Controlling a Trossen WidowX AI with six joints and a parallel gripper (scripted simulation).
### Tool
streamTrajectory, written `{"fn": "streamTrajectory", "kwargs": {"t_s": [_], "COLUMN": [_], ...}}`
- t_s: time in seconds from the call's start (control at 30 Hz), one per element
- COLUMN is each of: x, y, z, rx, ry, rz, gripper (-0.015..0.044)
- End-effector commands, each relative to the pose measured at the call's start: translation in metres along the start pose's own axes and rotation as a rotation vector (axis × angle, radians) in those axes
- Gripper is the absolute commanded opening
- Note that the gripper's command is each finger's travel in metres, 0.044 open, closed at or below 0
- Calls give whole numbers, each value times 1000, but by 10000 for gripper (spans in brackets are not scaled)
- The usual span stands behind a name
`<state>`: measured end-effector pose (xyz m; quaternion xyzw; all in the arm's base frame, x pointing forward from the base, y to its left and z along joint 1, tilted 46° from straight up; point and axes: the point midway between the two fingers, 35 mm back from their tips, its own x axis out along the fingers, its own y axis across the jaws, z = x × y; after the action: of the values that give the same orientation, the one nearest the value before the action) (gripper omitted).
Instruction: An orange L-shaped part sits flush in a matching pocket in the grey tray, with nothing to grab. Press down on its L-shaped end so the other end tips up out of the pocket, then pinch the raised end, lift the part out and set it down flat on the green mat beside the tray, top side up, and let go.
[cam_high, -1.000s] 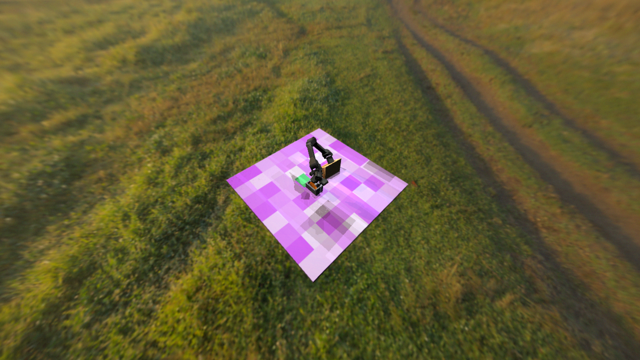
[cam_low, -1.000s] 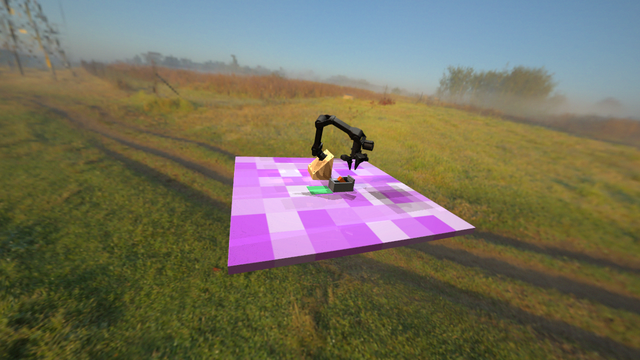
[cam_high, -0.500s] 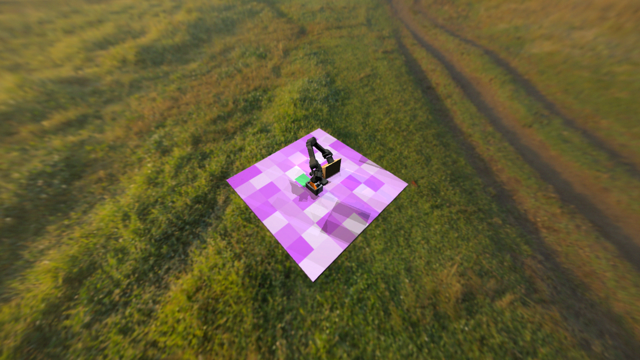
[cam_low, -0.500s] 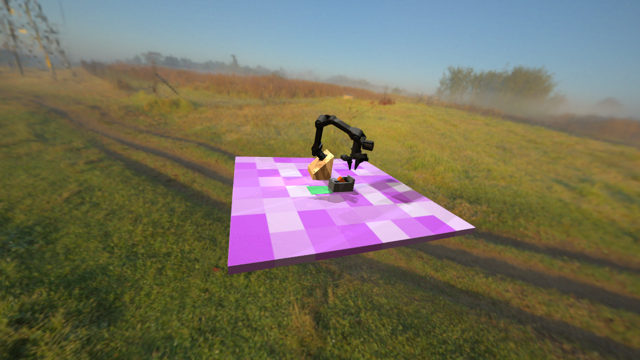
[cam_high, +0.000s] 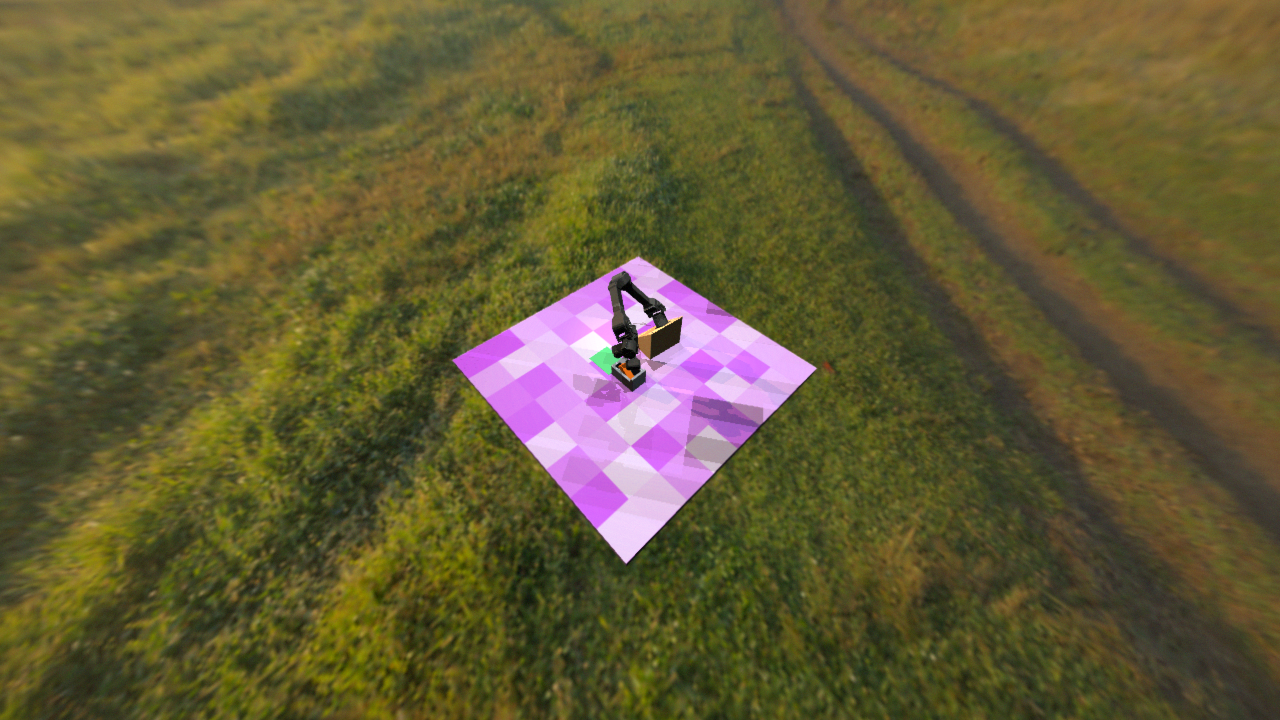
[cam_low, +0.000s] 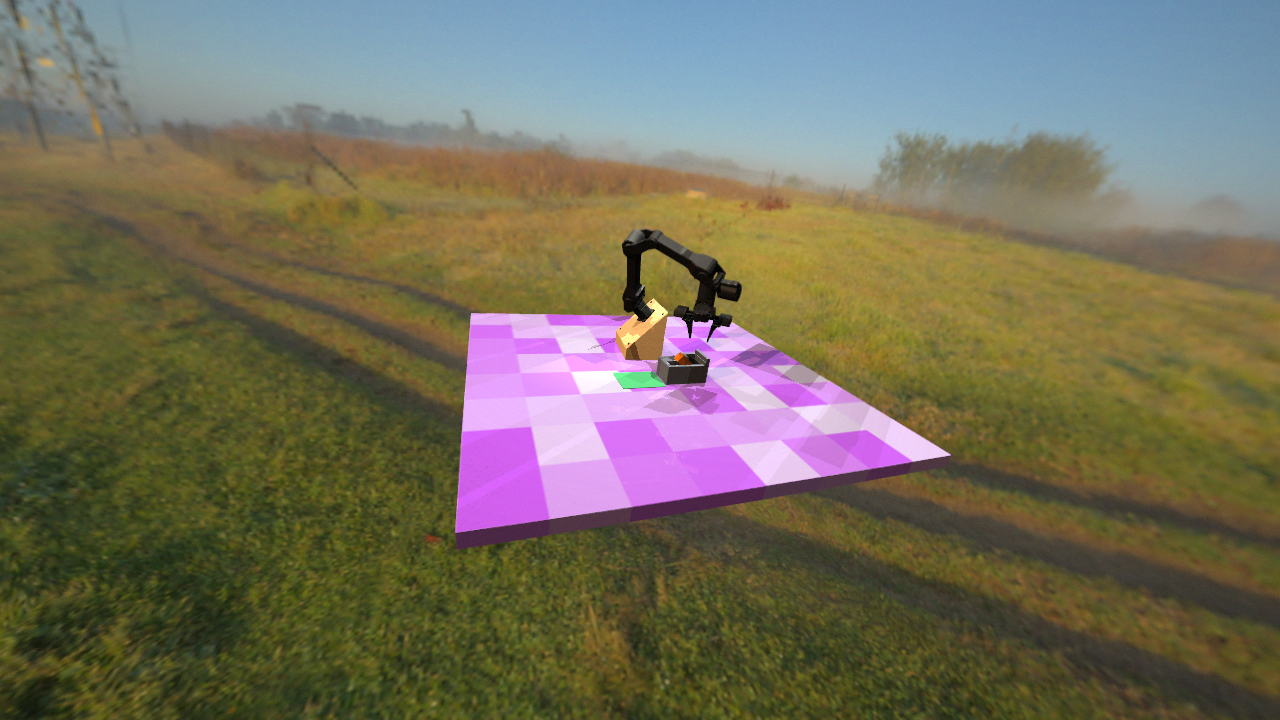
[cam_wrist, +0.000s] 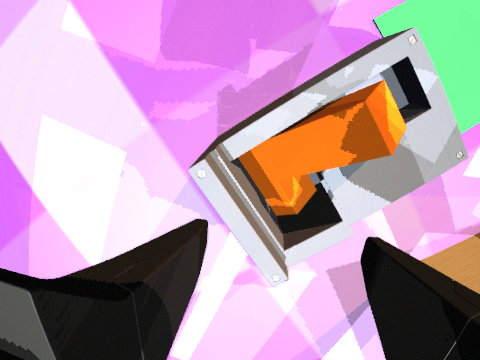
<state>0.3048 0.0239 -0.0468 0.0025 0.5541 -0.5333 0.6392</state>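
Note:
The grey tray (cam_wrist: 427, 154) (cam_low: 684, 372) (cam_high: 631, 381) lies on the purple checkered floor. The orange L-shaped part (cam_wrist: 334, 140) (cam_low: 682, 357) (cam_high: 620, 367) sits tilted in the tray's pocket: its L-shaped end is down in the pocket, and its straight end sticks up toward the green mat (cam_wrist: 447, 34) (cam_low: 638, 379) (cam_high: 602, 360). The mat lies right beside the tray. My gripper (cam_wrist: 287, 240) (cam_low: 702, 333) (cam_high: 630, 360) is open and empty. It hangs above the tray, off the L-shaped end, touching nothing.
A tan wooden block (cam_low: 642, 331) (cam_high: 660, 336) (cam_wrist: 460, 260) stands at the arm's base, close behind the tray. The purple checkered platform (cam_low: 626, 465) (cam_high: 626, 465) lies on a grass field, its edges far from the tray.

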Motion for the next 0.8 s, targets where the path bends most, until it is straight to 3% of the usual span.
{"fn": "streamTrajectory", "kwargs": {"t_s": [0.0, 0.6, 0.77], "x": [-1, -1, 17], "y": [-32, -35, -35], "z": [29, 32, 32], "rx": [841, 911, 912], "ry": [-10, -10, -11], "rz": [-4, -4, -4], "gripper": [280, 280, 280]}}
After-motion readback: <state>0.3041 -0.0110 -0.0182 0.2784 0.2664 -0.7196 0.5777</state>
